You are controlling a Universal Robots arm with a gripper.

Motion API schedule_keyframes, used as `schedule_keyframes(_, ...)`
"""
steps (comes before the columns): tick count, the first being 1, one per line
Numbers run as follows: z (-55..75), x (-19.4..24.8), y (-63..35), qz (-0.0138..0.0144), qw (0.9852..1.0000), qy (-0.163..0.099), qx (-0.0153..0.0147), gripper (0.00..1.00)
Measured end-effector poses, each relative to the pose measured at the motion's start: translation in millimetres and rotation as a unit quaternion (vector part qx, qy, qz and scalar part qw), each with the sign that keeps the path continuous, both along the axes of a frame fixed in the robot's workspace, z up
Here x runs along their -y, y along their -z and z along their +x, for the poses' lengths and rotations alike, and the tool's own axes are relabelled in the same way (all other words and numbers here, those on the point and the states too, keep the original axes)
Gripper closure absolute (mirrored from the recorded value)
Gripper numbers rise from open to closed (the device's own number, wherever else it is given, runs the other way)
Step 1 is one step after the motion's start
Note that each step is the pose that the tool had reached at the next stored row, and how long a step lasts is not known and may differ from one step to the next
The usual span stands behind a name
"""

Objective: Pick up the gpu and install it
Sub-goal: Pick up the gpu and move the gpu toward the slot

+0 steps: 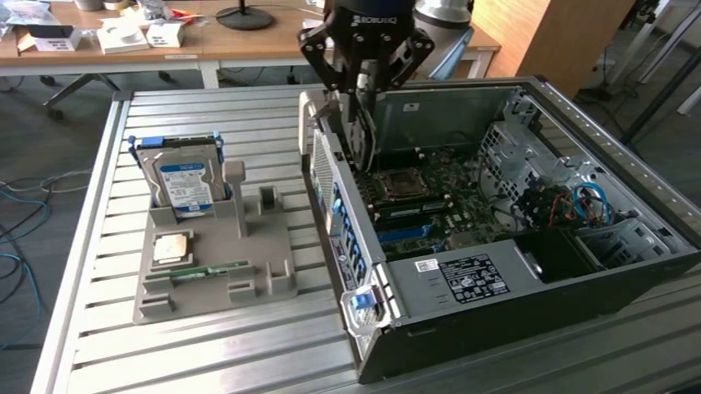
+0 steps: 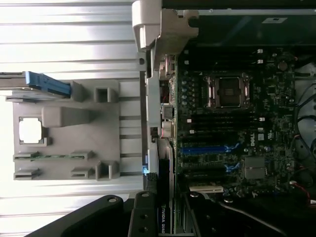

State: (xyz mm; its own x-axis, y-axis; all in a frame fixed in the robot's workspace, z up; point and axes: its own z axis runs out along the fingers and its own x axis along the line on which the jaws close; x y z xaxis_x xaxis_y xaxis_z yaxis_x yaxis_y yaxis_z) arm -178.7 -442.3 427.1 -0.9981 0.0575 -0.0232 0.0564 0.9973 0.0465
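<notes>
Our gripper (image 1: 367, 86), fingers partly closed, pinches the gpu (image 1: 359, 135) by its upper edge; we judge the card light, stiff and fragile, best held at its edges.

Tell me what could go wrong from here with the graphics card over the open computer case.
1. The gpu, gripped edge-on by the fingers, hangs right by the case's rear wall; it might snag there on the way down.
2. If the card's edge is not lined up with the blue slot on the motherboard, pressing could strain both.
</notes>
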Motion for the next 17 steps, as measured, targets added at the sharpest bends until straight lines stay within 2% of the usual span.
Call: schedule_keyframes(17,51.2,-0.3,0.0,0.0,1.0,0.0,0.0,0.74)
